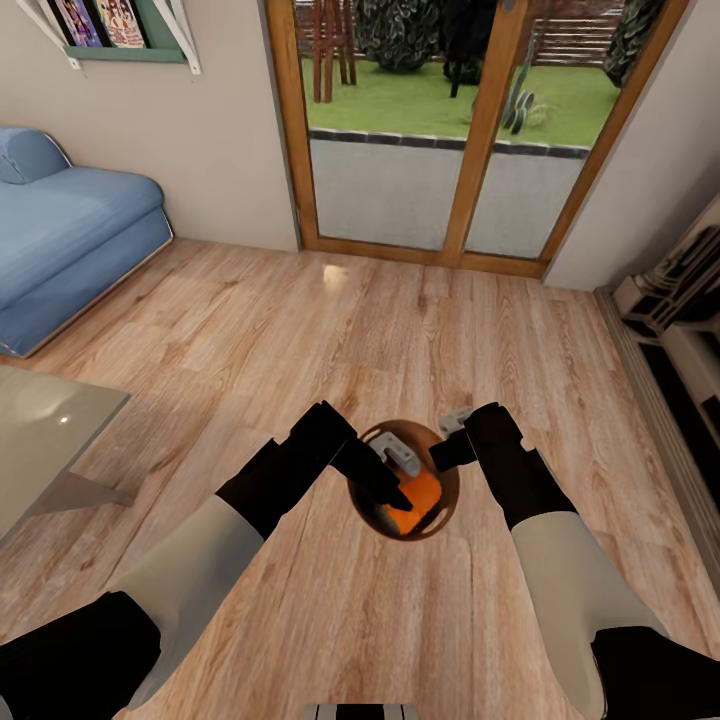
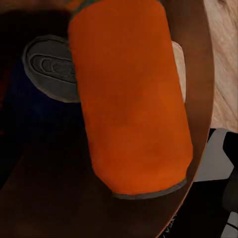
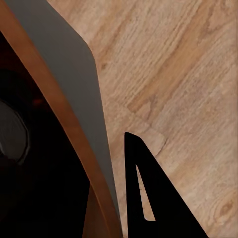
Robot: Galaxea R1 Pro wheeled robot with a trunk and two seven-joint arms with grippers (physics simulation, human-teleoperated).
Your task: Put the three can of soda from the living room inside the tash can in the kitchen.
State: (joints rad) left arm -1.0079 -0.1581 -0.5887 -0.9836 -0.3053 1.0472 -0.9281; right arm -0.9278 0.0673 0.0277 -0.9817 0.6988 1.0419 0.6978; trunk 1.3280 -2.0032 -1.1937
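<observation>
The tash can (image 1: 441,519), grey outside (image 3: 74,74) and brown inside (image 2: 198,99), sits low between my two arms over the plank floor. My left gripper (image 1: 397,492) reaches down into it, shut on an orange can of soda (image 1: 420,499) that looms large in the left wrist view (image 2: 129,99). Beside it inside the bin lies another can of soda, showing its silver-grey top (image 2: 48,67) and a dark body. My right gripper (image 1: 447,443) is at the bin's rim, with one black finger (image 3: 148,198) close against the outer wall.
A blue sofa (image 1: 70,230) stands at the left and a glass low table (image 1: 40,440) at the near left. Wood-framed glass doors (image 1: 440,130) lie ahead. Shelving (image 1: 680,330) lines the right wall. Open plank floor (image 1: 330,330) stretches ahead.
</observation>
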